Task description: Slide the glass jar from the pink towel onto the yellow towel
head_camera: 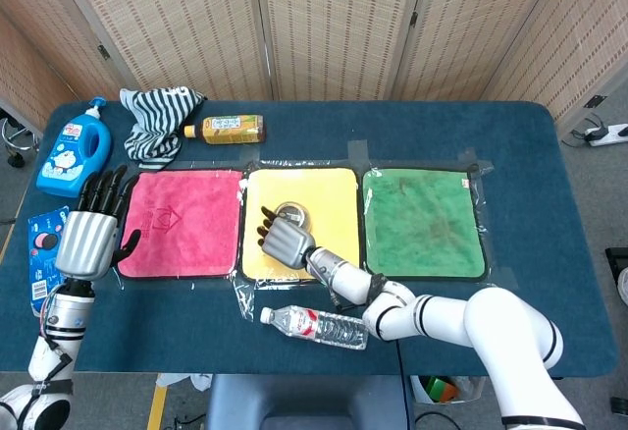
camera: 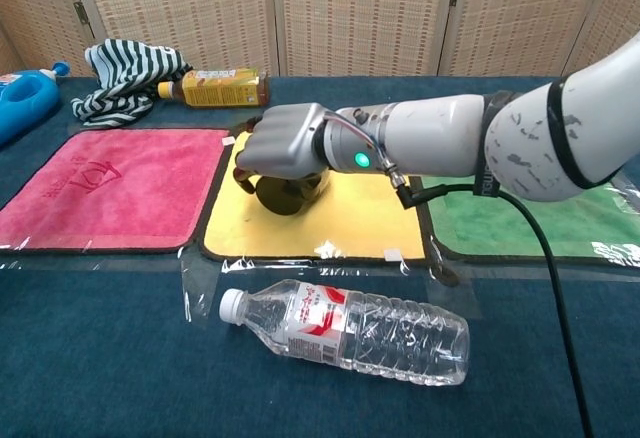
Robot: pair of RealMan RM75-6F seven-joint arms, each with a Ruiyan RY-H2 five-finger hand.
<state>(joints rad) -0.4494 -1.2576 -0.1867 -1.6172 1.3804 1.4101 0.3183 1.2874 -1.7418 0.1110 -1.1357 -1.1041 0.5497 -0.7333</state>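
Note:
The glass jar [head_camera: 292,216] [camera: 285,194] stands on the left part of the yellow towel [head_camera: 329,199] [camera: 350,223]. My right hand [head_camera: 282,241] [camera: 286,144] is wrapped over and around it from the near side, so most of the jar is hidden in the chest view. The pink towel [head_camera: 186,222] [camera: 100,188] lies bare just to the left. My left hand [head_camera: 88,240] hovers at the pink towel's left edge, fingers spread, holding nothing; the chest view does not show it.
A plastic water bottle [head_camera: 316,326] [camera: 350,330] lies in front of the yellow towel. The green towel [head_camera: 422,222] [camera: 530,223] is on the right. At the back left are a striped cloth [head_camera: 157,121], a tea bottle [head_camera: 228,130] and a blue detergent bottle [head_camera: 71,147].

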